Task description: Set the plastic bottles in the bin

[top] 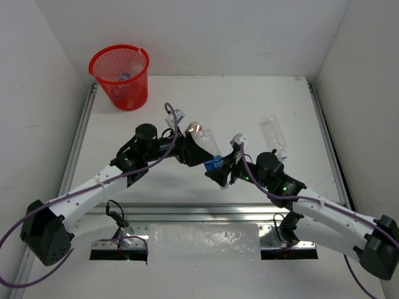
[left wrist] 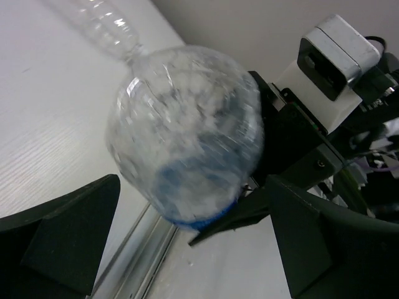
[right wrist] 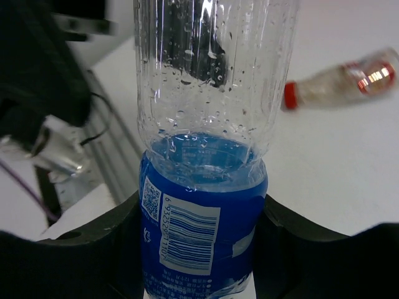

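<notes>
A clear plastic bottle with a blue label [right wrist: 202, 230] is held off the table, and my right gripper [right wrist: 202, 215] is shut on its labelled end, with both jaws pressed against the label. In the top view this bottle [top: 209, 149] slants up and left from the right gripper [top: 219, 169]. My left gripper [top: 189, 147] is open. Its fingers [left wrist: 62, 240] stand wide on either side of the bottle's blurred end [left wrist: 184, 134] without touching it. The red mesh bin [top: 120, 78] stands at the far left corner with a bottle [top: 128, 73] inside.
A clear bottle [top: 274, 138] lies on the table's right half. In the right wrist view a bottle with a red cap [right wrist: 340, 84] lies on the white surface. White walls close in the table, and a metal rail [top: 206, 213] runs along its near edge.
</notes>
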